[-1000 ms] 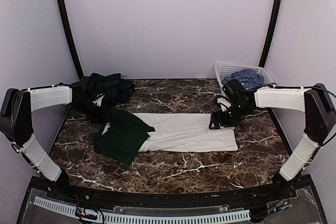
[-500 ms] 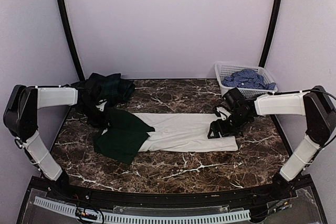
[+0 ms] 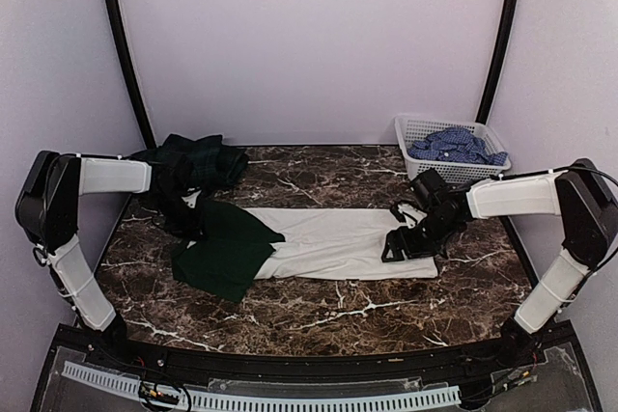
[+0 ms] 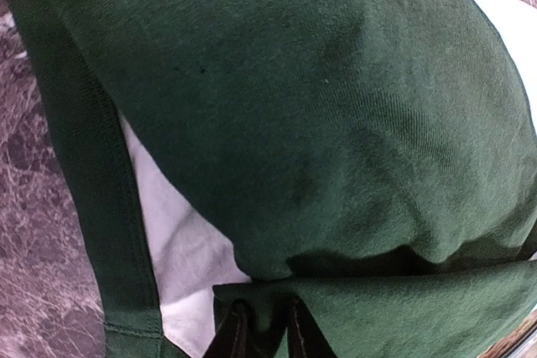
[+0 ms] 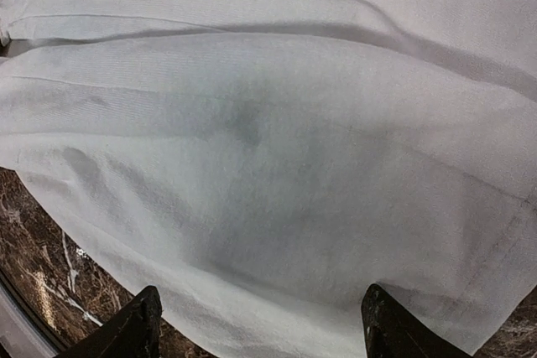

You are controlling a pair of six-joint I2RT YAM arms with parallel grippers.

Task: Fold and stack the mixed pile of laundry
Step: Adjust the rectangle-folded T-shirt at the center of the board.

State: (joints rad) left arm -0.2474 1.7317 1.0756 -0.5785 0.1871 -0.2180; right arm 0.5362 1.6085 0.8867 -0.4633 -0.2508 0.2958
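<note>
A white garment (image 3: 338,238) with dark green parts (image 3: 227,248) lies spread across the middle of the table. My left gripper (image 3: 196,224) is at its left end. In the left wrist view the gripper (image 4: 264,324) has its jaws nearly together, pinching a fold of the green cloth (image 4: 336,106). My right gripper (image 3: 396,243) is over the garment's right end, and in the right wrist view it (image 5: 260,324) stands open above the white cloth (image 5: 277,148). A dark green plaid garment (image 3: 198,163) is bunched at the back left. A blue-and-white check shirt (image 3: 454,145) lies in the basket.
The white lattice basket (image 3: 420,127) stands at the back right corner. Dark marble tabletop (image 3: 328,301) shows in front of the garment. Purple walls close in the back and sides, and a black rail runs along the near edge.
My left gripper came down onto the green part and its jaws closed on the cloth. My right gripper slid a little nearer over the white garment's edge.
</note>
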